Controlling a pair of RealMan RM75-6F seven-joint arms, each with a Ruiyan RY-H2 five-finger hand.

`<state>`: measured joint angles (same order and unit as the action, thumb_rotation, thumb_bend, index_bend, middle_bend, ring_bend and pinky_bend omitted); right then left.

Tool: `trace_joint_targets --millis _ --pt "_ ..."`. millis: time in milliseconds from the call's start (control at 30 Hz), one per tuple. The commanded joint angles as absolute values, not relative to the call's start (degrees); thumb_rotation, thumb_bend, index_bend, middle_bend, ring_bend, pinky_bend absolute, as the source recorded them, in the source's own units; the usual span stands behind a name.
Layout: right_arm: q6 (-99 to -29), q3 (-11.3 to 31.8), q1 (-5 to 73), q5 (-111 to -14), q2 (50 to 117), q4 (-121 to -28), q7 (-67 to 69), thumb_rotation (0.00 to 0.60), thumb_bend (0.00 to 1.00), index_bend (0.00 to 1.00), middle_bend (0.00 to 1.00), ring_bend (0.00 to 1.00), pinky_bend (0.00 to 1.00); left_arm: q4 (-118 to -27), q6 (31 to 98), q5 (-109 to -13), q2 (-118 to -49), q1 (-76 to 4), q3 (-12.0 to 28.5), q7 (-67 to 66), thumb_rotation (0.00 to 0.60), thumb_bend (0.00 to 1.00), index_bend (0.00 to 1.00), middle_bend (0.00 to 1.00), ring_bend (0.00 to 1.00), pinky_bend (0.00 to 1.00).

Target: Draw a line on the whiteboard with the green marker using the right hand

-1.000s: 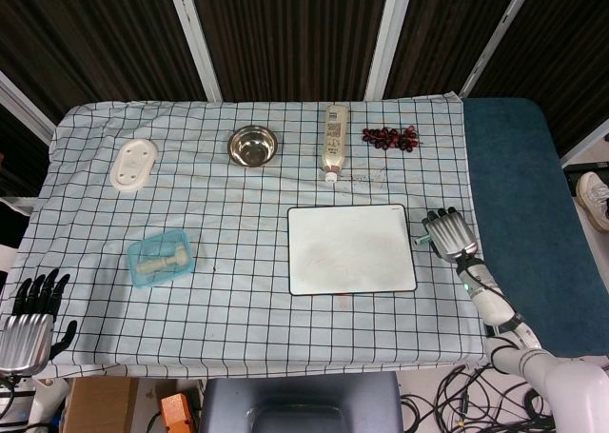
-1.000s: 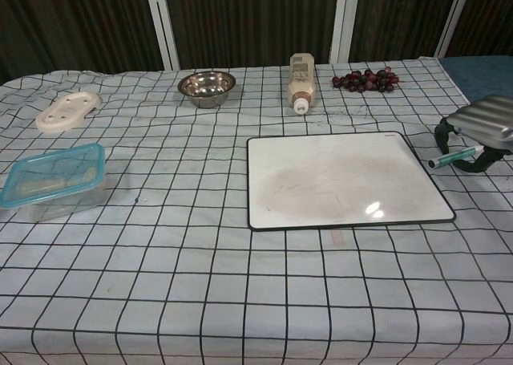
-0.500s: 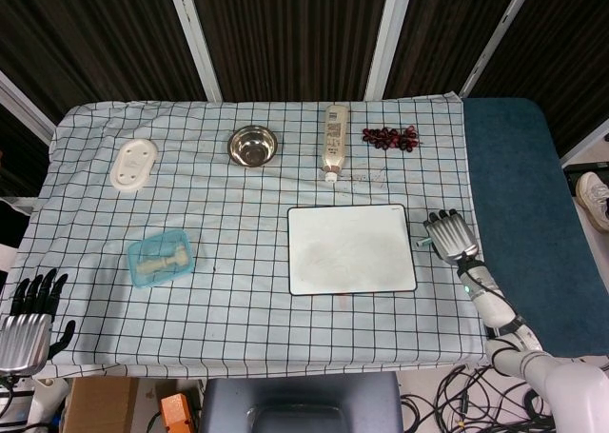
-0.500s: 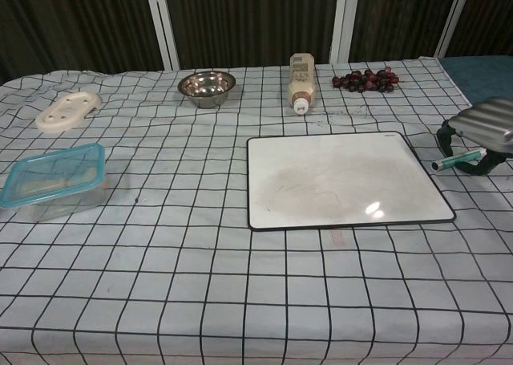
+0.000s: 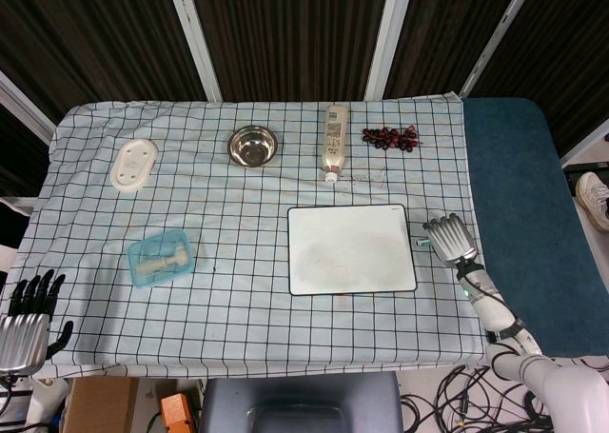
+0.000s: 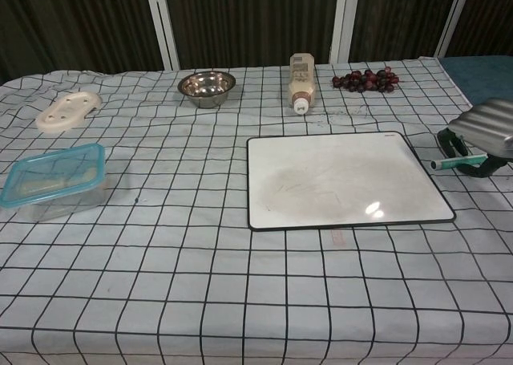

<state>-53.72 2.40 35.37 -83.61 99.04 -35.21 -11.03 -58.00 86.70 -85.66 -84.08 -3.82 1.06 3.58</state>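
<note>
At the table's 7 o'clock corner in the head view, the left hand (image 5: 26,324) hangs off the cloth edge, fingers apart and holding nothing, well clear of the work; idle, in my judgement, since the task names the other hand. At 9 o'clock sits a cream soap dish (image 5: 132,164), and nearer the front edge a lidded blue-rimmed food container (image 5: 161,258) with a pale item inside. At 12 o'clock stand a steel bowl (image 5: 252,147), then a lying bottle (image 5: 333,141), cap toward the robot, and a bunch of dark grapes (image 5: 390,137) at 1 o'clock. The whiteboard (image 5: 351,248) lies flat right of centre, faintly smudged, with no fresh line visible. At its 3 o'clock side, just off the frame, the right hand (image 6: 484,134) is lowered over the green marker (image 6: 457,162), fingers curled about its barrel while its tip points toward the board. Whether the marker is lifted or resting on the cloth cannot be told. Judgement: grasp stage; drawing not begun.
</note>
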Motion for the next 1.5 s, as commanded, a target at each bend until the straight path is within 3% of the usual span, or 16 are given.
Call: trace_joint_targets --millis 33,267,467,633,800,967,1233,1500 --pt "-53.8 2.4 35.2 -83.6 99.4 -34.8 -11.4 0.600 0.35 0.80 0.55 0.54 0.56 -58.0 86.7 -85.6 -84.1 -3.8 1.1 3.6 0.600 0.37 0.00 0.00 0.00 0.04" --pt "-54.0 2.2 34.9 -83.8 100.5 -33.2 -10.9 0.600 0.35 0.85 0.59 0.58 0.60 -58.1 86.3 -85.4 -84.0 -3.7 1.3 3.5 0.600 0.38 0.00 0.00 0.00 0.04" --pt "-55.3 2.0 35.0 -84.7 101.2 -31.9 -9.3 0.600 0.35 0.97 0.68 0.68 0.68 -58.1 86.3 -85.4 -83.9 -3.7 1.4 3.8 0.600 0.37 0.00 0.00 0.00 0.04" --pt "-60.3 2.3 34.8 -86.2 100.6 -32.6 -4.7 0.600 0.35 1.00 0.74 0.74 0.74 -57.9 86.5 -85.3 -83.8 -3.5 1.5 4.3 0.600 0.37 0.00 0.00 0.00 0.04" --pt "-66.3 4.4 35.0 -86.6 98.7 -37.3 4.1 0.600 0.35 1.00 0.75 0.76 0.75 -57.6 86.6 -85.1 -83.9 -3.3 1.8 5.1 0.600 0.37 0.00 0.00 0.00 0.04" --pt "-68.0 8.2 36.1 -84.5 98.1 -44.6 13.8 0.600 0.35 1.00 0.75 0.76 0.77 -56.8 85.9 -85.0 -84.3 -3.6 1.9 5.6 0.600 0.37 0.00 0.00 0.00 0.04" --pt "-64.3 12.7 39.0 -80.2 105.8 -43.6 25.2 0.600 0.35 1.00 0.76 0.77 0.78 -56.6 85.8 -85.0 -84.4 -3.7 2.1 5.3 0.600 0.37 0.00 0.00 0.00 0.04" --pt "-63.5 12.1 40.7 -81.0 111.0 -38.1 28.6 0.600 0.35 1.00 0.76 0.78 0.79 -56.9 86.0 -85.0 -84.2 -3.7 2.1 5.3 0.600 0.37 0.00 0.00 0.00 0.04"
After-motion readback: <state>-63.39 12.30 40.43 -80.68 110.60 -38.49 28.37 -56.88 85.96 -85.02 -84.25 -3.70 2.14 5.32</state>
